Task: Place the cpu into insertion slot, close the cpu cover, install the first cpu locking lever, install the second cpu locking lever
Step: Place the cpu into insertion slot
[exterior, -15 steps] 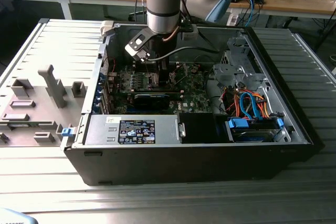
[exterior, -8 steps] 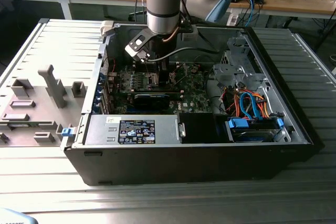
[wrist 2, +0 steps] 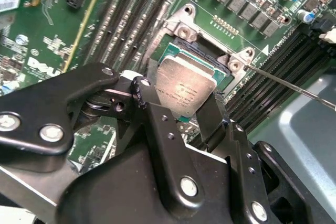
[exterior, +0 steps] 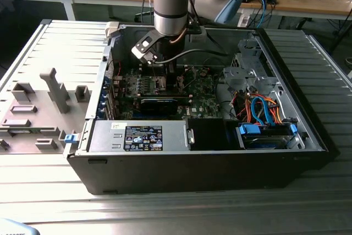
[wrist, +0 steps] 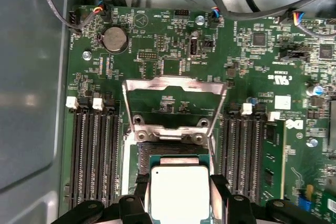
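The gripper (wrist 2: 181, 109) clamps the cpu (wrist 2: 185, 87) just over the socket (wrist: 168, 149), cover (wrist: 173, 83) open; seating looks to need square alignment.

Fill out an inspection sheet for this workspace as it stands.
Surface: ribbed metal table carrying an open computer case; motherboard exposed inside.
Job's things: cpu held over the socket, seating unclear; cpu cover swung open; a locking lever released, clear of the socket.
Clutter: grey fixture tray at the exterior view's left of the case.
End effector: shut on the cpu.
Cables: blue and orange cables inside the case, away from the socket.
Surroundings: desk behind with loose items.
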Robot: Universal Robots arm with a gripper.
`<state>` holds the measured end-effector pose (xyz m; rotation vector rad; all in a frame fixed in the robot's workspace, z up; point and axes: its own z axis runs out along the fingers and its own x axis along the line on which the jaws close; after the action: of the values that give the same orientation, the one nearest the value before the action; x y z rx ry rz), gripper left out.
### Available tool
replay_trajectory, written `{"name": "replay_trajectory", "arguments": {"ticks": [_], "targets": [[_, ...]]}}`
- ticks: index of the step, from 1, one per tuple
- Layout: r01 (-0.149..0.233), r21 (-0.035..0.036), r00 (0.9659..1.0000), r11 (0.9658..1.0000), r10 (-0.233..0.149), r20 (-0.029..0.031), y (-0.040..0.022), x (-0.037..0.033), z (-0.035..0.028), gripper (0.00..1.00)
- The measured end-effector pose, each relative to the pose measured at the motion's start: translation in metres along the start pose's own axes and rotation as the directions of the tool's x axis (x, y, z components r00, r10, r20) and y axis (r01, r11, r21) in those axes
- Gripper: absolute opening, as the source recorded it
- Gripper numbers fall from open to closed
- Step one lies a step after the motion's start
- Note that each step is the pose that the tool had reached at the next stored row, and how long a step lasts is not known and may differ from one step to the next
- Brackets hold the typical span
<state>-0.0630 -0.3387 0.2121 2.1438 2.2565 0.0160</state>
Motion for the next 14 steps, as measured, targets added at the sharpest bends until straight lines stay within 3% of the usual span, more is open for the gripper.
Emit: {"name": "replay_trajectory", "arguments": {"ticks": [4,14], "targets": [[-0.016,0.0001,0.9999,0.9999,0.016,0.0004,0.0001,0.006,0.0057,0.54],[-0.037,0.0007,0.9993,0.9993,0.037,0.0015,0.0005,0.0067,0.0124,0.54]]}}
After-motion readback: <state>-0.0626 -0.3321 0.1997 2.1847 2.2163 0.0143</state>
